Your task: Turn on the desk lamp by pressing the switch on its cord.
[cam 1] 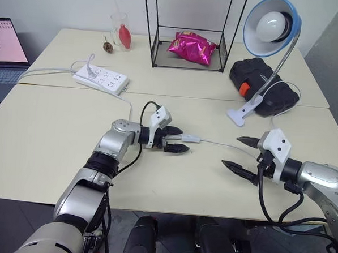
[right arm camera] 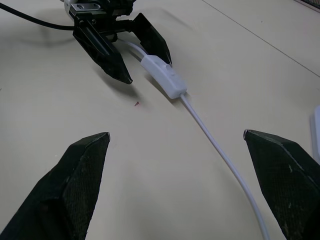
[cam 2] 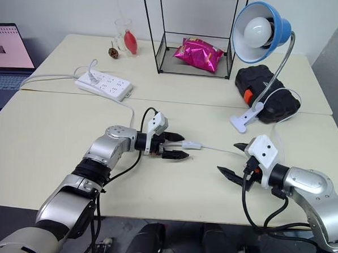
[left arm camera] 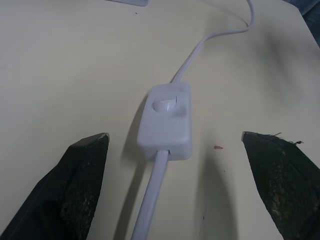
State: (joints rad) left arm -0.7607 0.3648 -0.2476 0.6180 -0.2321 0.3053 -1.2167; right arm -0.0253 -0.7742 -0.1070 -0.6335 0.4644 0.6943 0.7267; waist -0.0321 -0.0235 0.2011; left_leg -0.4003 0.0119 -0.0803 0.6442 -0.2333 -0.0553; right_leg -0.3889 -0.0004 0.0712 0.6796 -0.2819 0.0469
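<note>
The desk lamp (cam 1: pixel 270 27) stands at the back right, its blue-rimmed shade on a silver gooseneck above a white clip base (cam 1: pixel 240 113). Its thin white cord (right arm camera: pixel 220 150) runs across the table to the small white switch (cam 1: pixel 190 139), which lies flat near the middle. My left gripper (cam 1: pixel 178 139) is open and points right, one black finger on either side of the switch's near end without touching it (left arm camera: pixel 166 121). My right gripper (cam 1: pixel 231 151) is open and hovers a short way to the right of the switch, facing it, with the cord passing between its fingers.
A white power strip (cam 1: pixel 102 79) lies at the back left. A wire rack holding a pink bag (cam 1: pixel 191 48) and a black case (cam 1: pixel 262 80) stand along the back. A laptop (cam 1: pixel 6 44) is at the far left, and a glass (cam 1: pixel 122 30) stands at the back, well to its right.
</note>
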